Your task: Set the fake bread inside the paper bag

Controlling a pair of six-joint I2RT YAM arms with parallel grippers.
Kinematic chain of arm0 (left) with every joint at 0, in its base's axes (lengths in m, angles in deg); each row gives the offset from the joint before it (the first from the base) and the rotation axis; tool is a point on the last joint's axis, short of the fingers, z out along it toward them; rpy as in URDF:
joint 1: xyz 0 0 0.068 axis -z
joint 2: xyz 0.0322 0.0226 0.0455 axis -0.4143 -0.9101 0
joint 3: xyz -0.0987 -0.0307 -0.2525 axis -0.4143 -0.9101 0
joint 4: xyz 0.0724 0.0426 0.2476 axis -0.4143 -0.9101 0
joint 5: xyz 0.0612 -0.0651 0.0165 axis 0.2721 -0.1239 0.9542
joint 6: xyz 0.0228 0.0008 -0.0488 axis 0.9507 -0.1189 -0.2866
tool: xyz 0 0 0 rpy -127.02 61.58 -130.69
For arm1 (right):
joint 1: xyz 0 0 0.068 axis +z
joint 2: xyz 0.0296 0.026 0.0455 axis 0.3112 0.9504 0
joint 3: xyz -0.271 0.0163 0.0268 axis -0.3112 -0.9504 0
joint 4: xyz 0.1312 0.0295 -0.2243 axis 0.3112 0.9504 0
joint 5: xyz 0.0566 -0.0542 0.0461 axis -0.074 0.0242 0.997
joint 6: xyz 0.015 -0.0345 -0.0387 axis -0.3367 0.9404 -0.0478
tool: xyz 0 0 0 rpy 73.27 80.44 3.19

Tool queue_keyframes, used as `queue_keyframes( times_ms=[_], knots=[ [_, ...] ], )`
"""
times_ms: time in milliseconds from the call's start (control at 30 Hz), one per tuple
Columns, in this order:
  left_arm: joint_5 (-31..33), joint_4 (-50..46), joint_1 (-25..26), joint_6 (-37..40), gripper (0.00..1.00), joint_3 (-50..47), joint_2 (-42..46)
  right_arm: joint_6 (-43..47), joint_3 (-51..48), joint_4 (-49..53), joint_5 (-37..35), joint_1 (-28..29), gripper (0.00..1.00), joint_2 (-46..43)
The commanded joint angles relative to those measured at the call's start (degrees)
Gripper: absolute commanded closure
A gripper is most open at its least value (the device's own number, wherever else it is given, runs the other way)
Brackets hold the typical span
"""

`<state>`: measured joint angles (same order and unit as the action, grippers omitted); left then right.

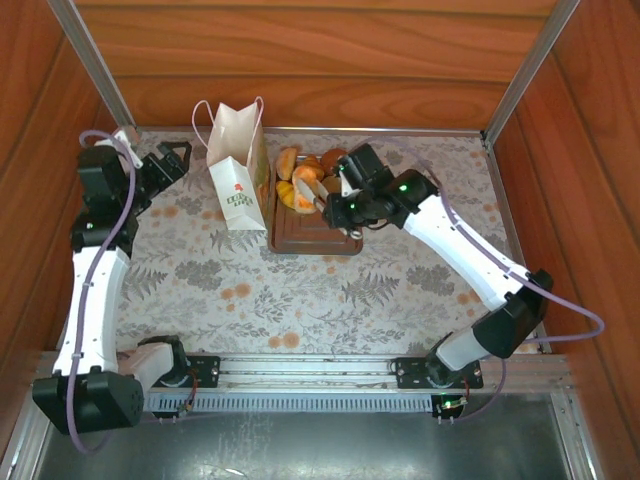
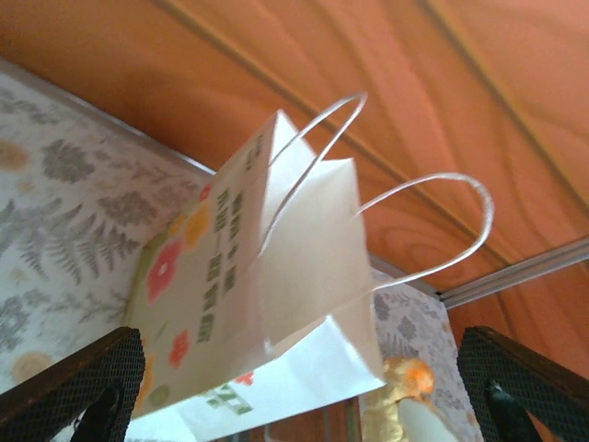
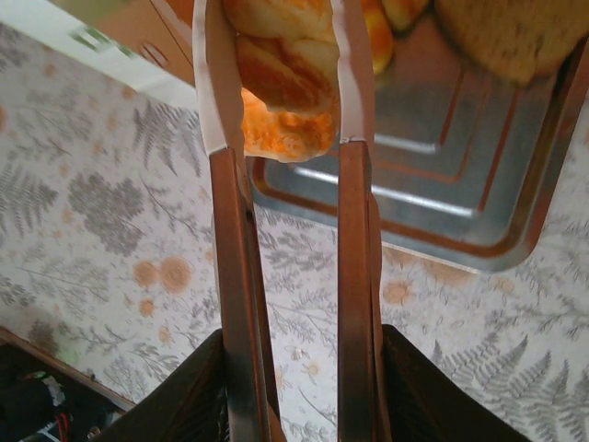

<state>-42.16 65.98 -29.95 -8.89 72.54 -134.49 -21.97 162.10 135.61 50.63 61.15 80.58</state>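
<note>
Here, the tongs [image 3: 232, 276] are being squeezed by the right gripper [image 3: 302, 391]. Its jaws are drawn narrow around the two metal arms, so that a golden roll [image 3: 281, 87] is being pinched between the white tips. The roll is being held over the left side of the tray [image 3: 442, 193], apparently so that it can be carried off without the fingers touching it. Whether it is being lifted clear of the tray cannot be told. The rest of the bread [image 1: 300, 165] is being kept heaped on the far half of the tray. The bag [image 1: 236, 170] is being left standing upright, mouth up, just left of the tray. The left gripper [image 1: 172, 160] is being held wide and empty further left of the tray, facing the bag's side. It is probably being kept there so that the bag can be steadied when the roll is brought over.
</note>
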Motion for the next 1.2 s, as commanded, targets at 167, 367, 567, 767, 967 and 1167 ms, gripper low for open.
queue_keyframes(
  times_ms=[167,367,567,767,967,1167],
  knots=[
    [-6.6,-3.2,-0.2,1.2,0.14,8.4,-9.9,7.9,14.8,0.5,-0.8,-0.4,0.59,-1.2],
    [-6.9,-3.3,0.7,1.9,0.17,11.2,-16.1,10.5,24.0,-1.5,1.0,-0.4,0.59,2.1],
    [-6.3,-3.2,2.3,2.5,0.21,12.9,-20.3,11.3,35.1,-3.2,6.2,0.1,0.59,10.6],
    [-5.9,-3.2,3.7,2.6,0.27,14.0,-23.7,11.8,47.4,-2.8,8.2,1.2,0.60,20.7],
    [-3.6,-3.3,4.0,3.1,0.37,13.8,-25.1,12.5,55.1,-1.2,6.7,1.5,0.60,29.2],
    [-2.1,-3.3,4.0,3.3,0.47,13.4,-25.4,12.7,54.8,-2.0,5.5,1.7,0.60,33.8]
  ],
)
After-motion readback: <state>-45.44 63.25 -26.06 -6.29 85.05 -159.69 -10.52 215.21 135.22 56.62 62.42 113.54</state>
